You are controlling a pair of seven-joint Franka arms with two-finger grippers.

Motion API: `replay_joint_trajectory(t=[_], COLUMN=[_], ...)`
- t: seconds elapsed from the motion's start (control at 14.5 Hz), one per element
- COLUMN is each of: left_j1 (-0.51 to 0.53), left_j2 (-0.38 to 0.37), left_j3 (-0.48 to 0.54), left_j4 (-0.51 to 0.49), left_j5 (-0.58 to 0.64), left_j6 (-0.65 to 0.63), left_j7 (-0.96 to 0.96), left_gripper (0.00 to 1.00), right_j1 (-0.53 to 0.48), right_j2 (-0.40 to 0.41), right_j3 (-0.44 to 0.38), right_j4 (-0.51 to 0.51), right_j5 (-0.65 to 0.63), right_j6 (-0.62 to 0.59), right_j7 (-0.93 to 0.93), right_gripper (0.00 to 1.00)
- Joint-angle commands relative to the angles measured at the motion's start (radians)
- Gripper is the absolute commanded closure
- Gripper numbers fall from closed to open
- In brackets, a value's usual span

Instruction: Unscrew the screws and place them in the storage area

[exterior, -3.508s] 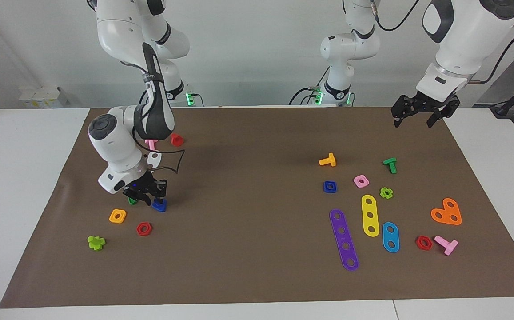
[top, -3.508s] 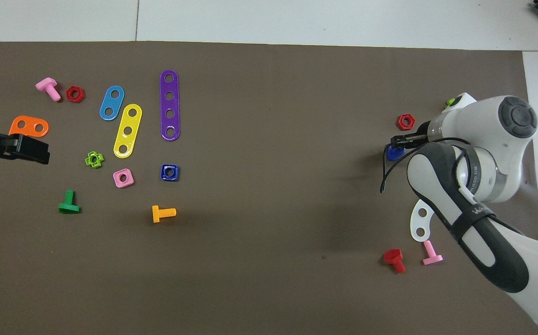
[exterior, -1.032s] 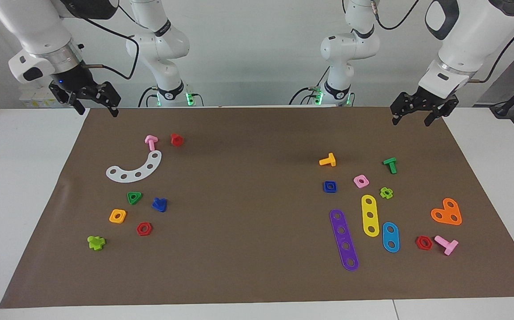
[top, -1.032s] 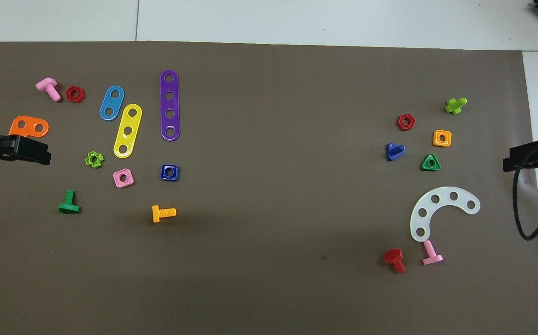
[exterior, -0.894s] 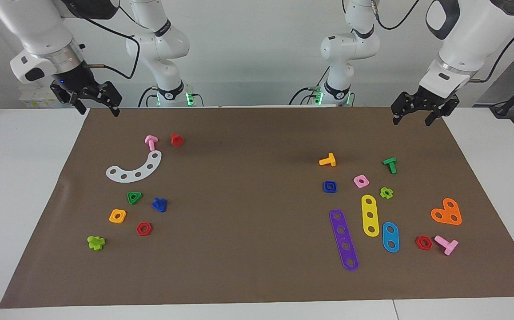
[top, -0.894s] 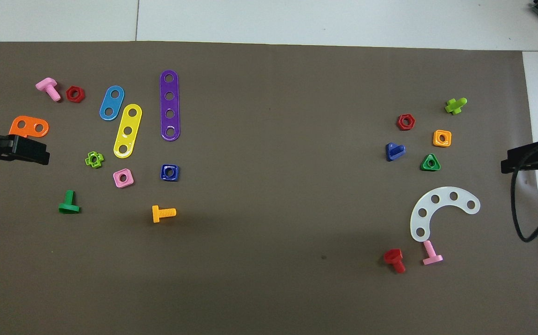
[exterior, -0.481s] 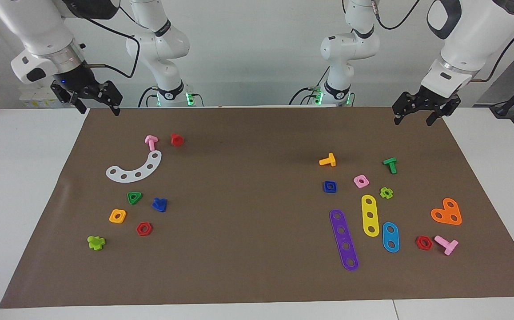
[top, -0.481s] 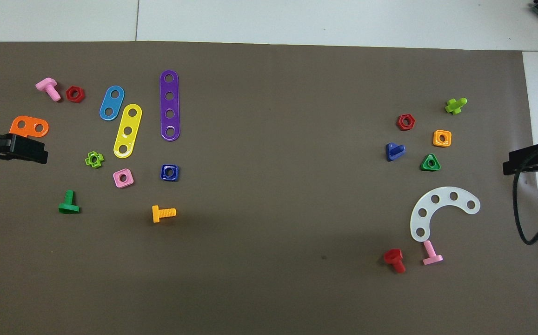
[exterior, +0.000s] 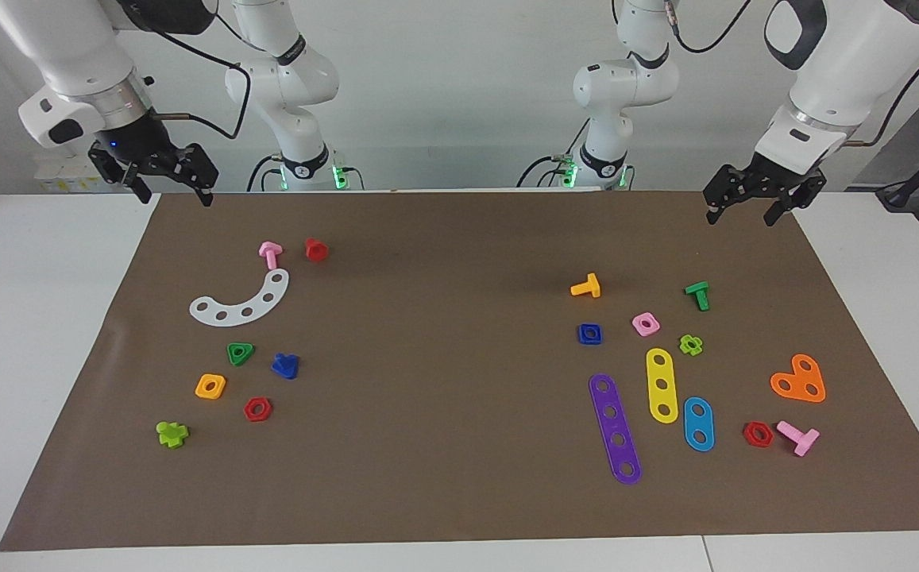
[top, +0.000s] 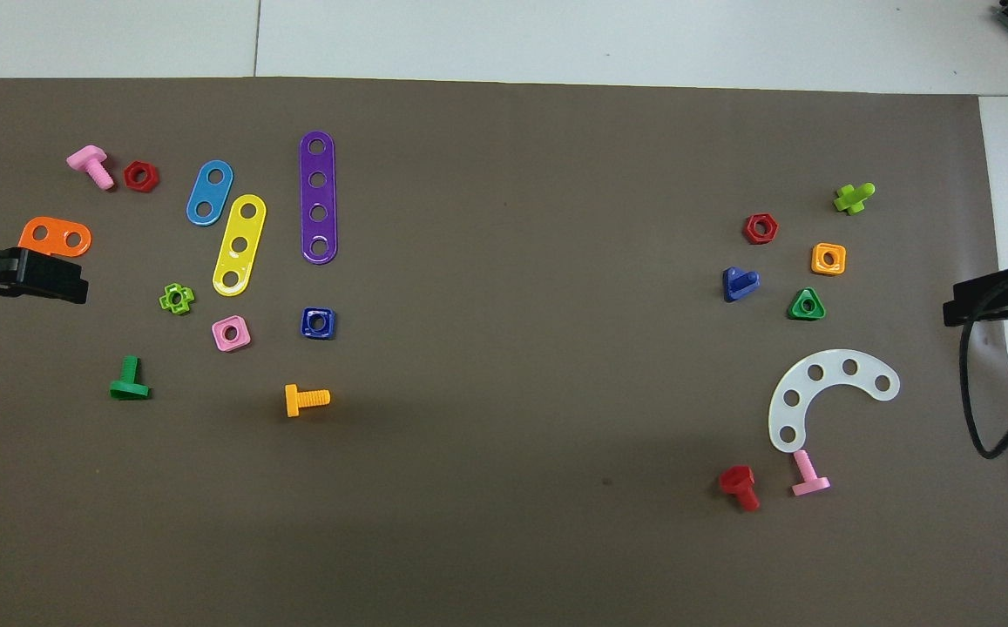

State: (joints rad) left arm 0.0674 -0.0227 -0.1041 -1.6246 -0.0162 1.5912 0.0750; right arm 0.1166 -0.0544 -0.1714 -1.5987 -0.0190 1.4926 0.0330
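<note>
The blue triangular-head screw [exterior: 285,365] lies loose on the brown mat [exterior: 459,492], well apart from both grippers and held by neither. The right gripper [exterior: 171,189] hangs in the air over the mat's right side, about midway along it, its two fingers spread wide with nothing between them. Outward from the robots on the mat come a pink T-bolt [exterior: 270,254] and a red bolt [exterior: 316,249] side by side, then the white curved holed strip [exterior: 241,303], its upper end just beside the pink bolt. Farther from the robots sits the storage cluster: a green triangular nut [exterior: 240,353] with the screw just beside it, then an orange square nut [exterior: 210,386], a red hexagonal nut [exterior: 257,409] and, last, a lime cross-shaped bolt [exterior: 172,433].

The left gripper [exterior: 747,208] waits in the air over the mat's left side, about midway along it, fingers likewise apart and empty. Out from the robots lie a green T-bolt [exterior: 698,295] and an orange T-bolt [exterior: 587,287], then a pink square nut [exterior: 646,323], a blue square nut [exterior: 589,334] and a lime cross nut [exterior: 691,344]. Farther still are the yellow strip [exterior: 662,384], purple strip [exterior: 615,428], light-blue strip [exterior: 698,423] and orange heart plate [exterior: 799,380], with another red hex nut [exterior: 758,434] touching or nearly touching a second pink T-bolt [exterior: 798,437]
</note>
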Motion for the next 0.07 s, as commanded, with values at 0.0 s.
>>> replay_joint_trajectory(t=[0.0], left_j1=[0.012], left_j2=[-0.020], left_j3=[-0.005], left_j4=[-0.018], left_j5=[-0.001], left_j6=[0.016], left_j7=[0.005], left_gripper=[0.00], right_j1=[0.002], right_j2=[-0.005], right_j3=[-0.003], right_j4=[0.002], right_j5=[-0.010], right_j6=[-0.002], right_j7=[-0.019], right_gripper=[0.00])
